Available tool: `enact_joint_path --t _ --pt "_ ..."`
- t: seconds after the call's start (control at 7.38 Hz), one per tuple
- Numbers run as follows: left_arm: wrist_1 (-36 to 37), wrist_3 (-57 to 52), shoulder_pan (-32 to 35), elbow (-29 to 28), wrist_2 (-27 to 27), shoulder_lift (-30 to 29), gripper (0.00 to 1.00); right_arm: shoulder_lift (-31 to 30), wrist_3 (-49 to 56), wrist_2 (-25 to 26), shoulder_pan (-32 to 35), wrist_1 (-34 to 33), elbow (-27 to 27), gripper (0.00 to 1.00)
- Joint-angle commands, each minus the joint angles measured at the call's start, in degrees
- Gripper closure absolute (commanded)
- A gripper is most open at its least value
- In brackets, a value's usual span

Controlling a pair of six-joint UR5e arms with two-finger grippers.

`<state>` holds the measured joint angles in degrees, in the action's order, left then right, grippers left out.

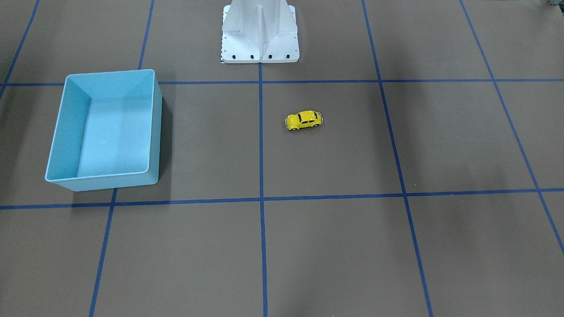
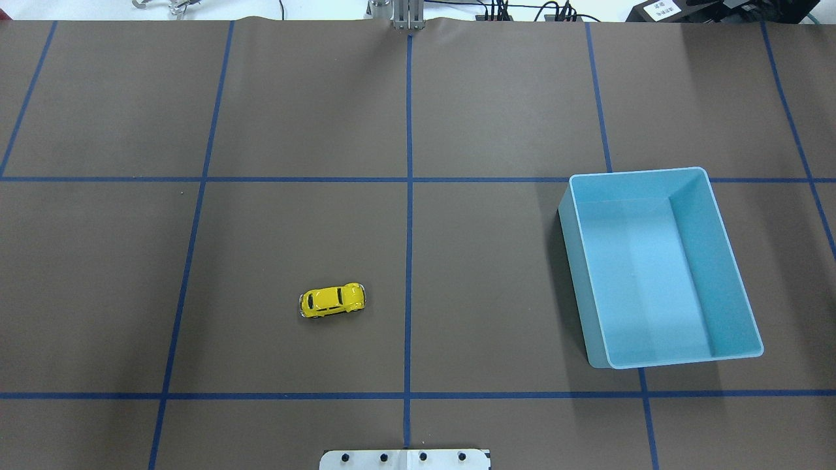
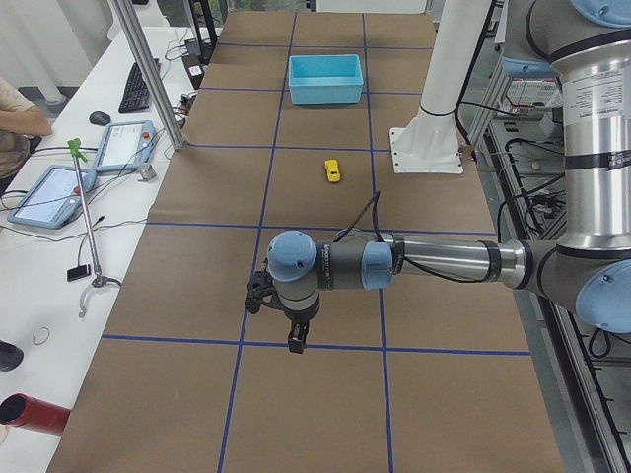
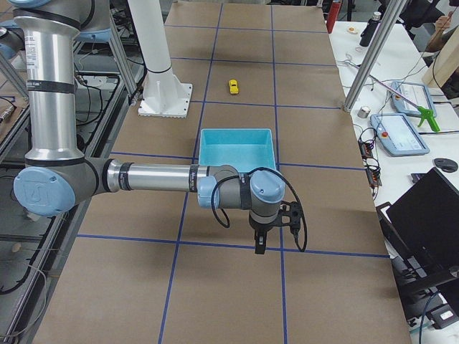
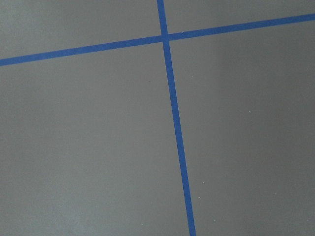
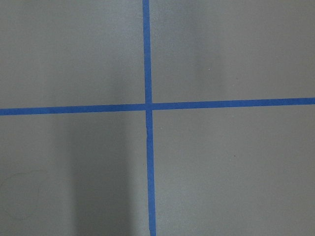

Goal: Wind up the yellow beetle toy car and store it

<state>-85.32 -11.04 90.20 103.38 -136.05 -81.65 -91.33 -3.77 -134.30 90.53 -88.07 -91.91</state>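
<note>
- The car [image 2: 332, 300] is seen on the table [image 2: 261, 228], well apart from the bin [image 2: 573, 274].
- Left gripper [image 3: 296, 340] and right gripper [image 4: 259, 244]: spread or closed cannot be told.
- A far label [image 2: 661, 8] is too small to be read.

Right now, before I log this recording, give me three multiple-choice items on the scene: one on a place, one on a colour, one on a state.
1. Where is the toy car relative to the bin?
A) inside it
B) on the table, apart from it
C) leaning on its wall

2. What colour is the bin?
A) red
B) green
C) light blue

3. What state is the bin in?
A) upright and empty
B) upright, holding blocks
C) tipped on its side

Answers:
1 B: the overhead view shows bare table between them.
2 C: both top-down views show it light blue.
3 A: its opening faces up and its floor shows nothing inside.
</note>
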Motion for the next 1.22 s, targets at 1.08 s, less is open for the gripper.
enact_joint_path --t 1.08 --pt "2.2 0.1 -44.5 7.0 10.7 -30.6 0.00 -0.2 0.4 0.1 0.0 0.1 0.9 0.00"
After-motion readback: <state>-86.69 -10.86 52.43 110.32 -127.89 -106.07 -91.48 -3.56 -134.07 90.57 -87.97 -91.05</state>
